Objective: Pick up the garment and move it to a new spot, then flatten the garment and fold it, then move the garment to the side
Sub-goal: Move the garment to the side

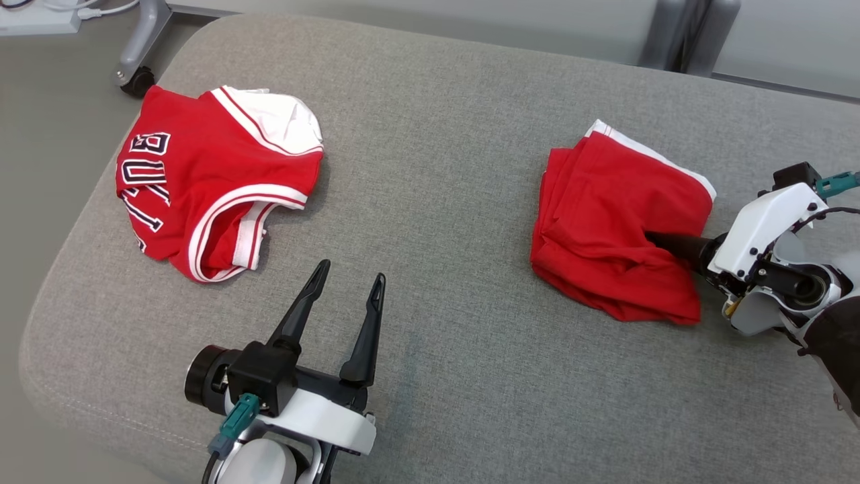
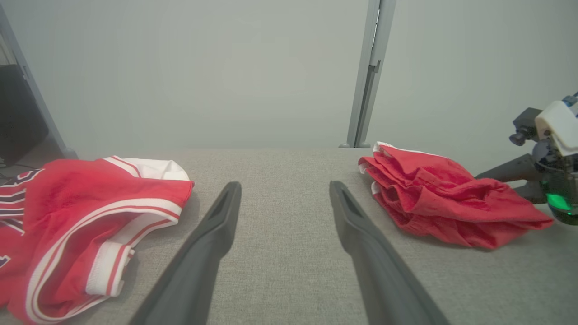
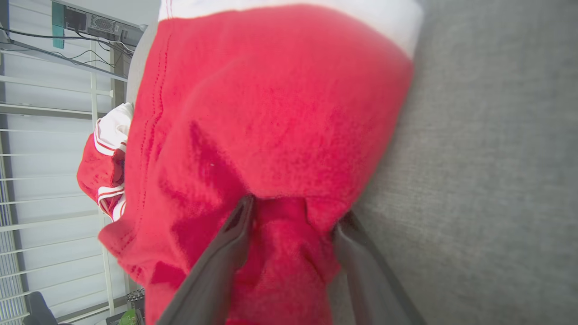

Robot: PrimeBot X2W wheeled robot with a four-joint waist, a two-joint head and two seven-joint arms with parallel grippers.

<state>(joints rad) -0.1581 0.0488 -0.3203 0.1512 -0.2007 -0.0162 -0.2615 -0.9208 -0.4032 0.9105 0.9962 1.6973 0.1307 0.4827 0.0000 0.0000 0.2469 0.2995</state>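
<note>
A crumpled red garment [image 1: 605, 202] with white trim lies on the right part of the grey cushioned surface [image 1: 457, 134]. My right gripper [image 1: 662, 242] reaches into its near right edge from the right. In the right wrist view the gripper [image 3: 293, 212] has its fingers spread, with a fold of the red cloth [image 3: 280, 99] between them and the tips tucked under the fabric. My left gripper [image 1: 351, 272] rests open and empty over the front middle of the surface. It stands between both cloths, with the red garment [image 2: 433, 194] to its right.
A red jersey [image 1: 201, 168] with white bands and dark lettering lies bunched at the surface's left, also seen in the left wrist view [image 2: 67, 203]. A castor and frame leg [image 1: 138, 74] stand on the floor beyond the left corner. Bare grey fabric separates the two cloths.
</note>
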